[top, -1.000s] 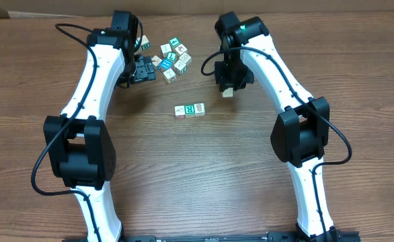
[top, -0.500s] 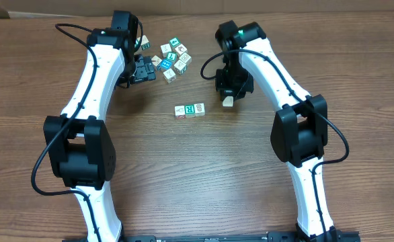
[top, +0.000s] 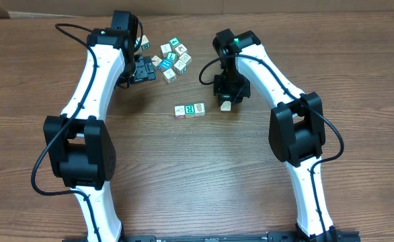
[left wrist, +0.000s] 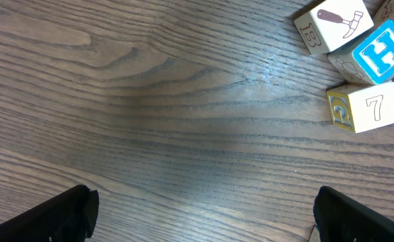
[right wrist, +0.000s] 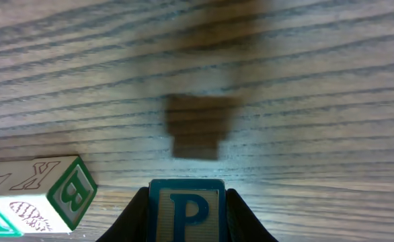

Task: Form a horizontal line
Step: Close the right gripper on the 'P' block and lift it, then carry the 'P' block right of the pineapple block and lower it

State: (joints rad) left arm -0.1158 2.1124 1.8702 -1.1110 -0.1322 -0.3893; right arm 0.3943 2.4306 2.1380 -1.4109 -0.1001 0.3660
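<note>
blocks laid so far make a short row (top: 189,110) on the desk (top: 204,168), three side by side, its long axis running left to right across the overhead view. just to its right, slightly higher and apart from the end block, a p block (right wrist: 186,215) hangs above the wood, its blue letter upright toward the wrist camera, its shadow below. right gripper (top: 226,104) points straight down, jaws clamped on that p block, arm reaching in from the right. left gripper (top: 142,69) hovers well above the desk beside the loose pile of blocks (top: 173,56), jaws spread wide with bare wood between them, a 7 block (left wrist: 365,107) nearest.
</note>
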